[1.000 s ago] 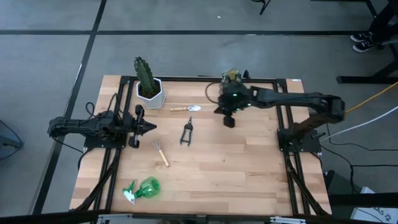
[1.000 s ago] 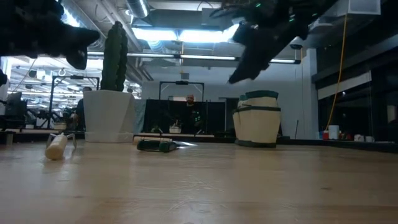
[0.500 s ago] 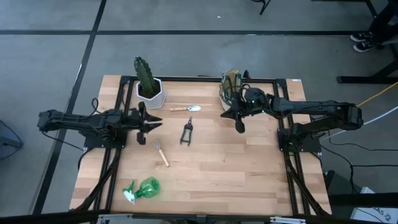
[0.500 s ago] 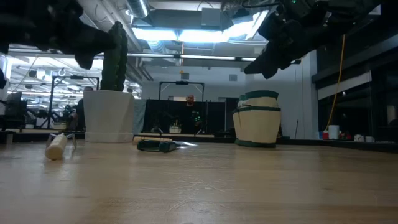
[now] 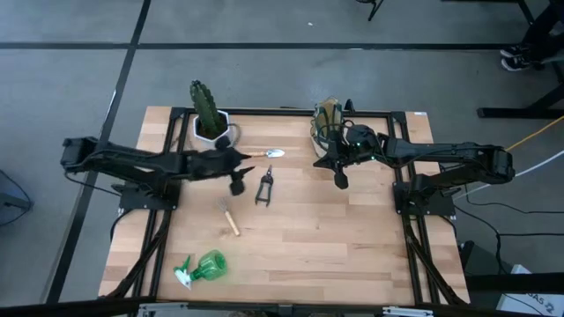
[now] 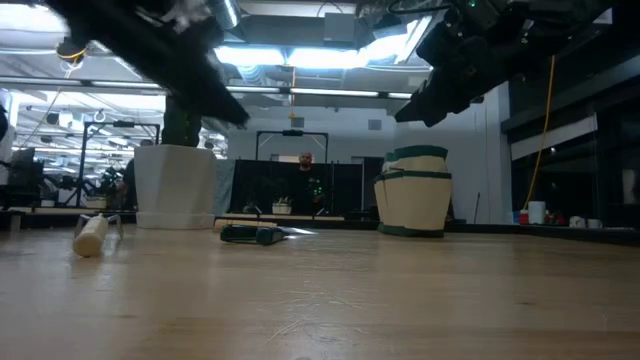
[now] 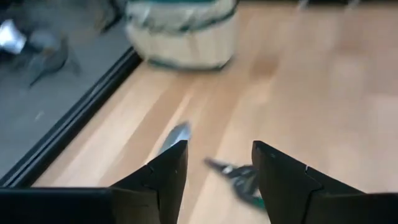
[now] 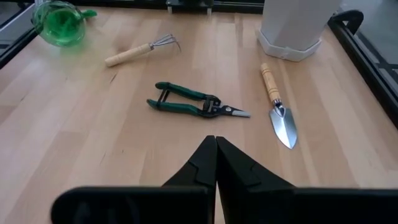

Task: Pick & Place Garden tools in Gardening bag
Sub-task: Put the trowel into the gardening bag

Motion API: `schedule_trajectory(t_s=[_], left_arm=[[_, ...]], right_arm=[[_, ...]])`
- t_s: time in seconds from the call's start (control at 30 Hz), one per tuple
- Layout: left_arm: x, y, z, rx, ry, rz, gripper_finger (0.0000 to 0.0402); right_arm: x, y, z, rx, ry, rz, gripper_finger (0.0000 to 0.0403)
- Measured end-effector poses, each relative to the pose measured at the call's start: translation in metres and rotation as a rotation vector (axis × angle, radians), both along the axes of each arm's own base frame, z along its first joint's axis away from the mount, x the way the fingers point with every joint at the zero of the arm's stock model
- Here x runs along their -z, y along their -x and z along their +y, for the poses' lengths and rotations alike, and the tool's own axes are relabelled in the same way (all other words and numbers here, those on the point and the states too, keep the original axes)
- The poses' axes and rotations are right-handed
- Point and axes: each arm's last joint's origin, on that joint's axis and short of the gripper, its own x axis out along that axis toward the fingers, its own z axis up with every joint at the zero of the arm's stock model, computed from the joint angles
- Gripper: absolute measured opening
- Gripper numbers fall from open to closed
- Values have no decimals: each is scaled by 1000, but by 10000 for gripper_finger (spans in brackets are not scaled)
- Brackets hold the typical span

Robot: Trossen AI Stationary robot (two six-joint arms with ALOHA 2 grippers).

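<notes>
Wooden table (image 5: 352, 238): four garden tools (image 5: 264, 186), one gardening bag (image 5: 328, 117).

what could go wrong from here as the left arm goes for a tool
The left hand is open above the table between the trowel and pruners, which lie close together, so closing could knock one while taking the other. The arm also passes right by the cactus pot and might bump it. The right hand waits shut next to the bag, possibly crowding the drop.
</notes>
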Motion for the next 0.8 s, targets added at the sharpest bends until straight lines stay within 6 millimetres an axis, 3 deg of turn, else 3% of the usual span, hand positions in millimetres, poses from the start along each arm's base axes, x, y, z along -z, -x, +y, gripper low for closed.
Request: schedule_trajectory(t_s=[0.17,0.47,0.8], left_arm=[[5,-35,24,-99,62,185,187],[19,-90,59,-108,116,418,205],[43,-122,78,-27,81,695,196]], right_arm=[[0,0,0,-1,0,3,9],[3,2,1,-25,30,32,8],[7,4,1,-43,42,75,8]])
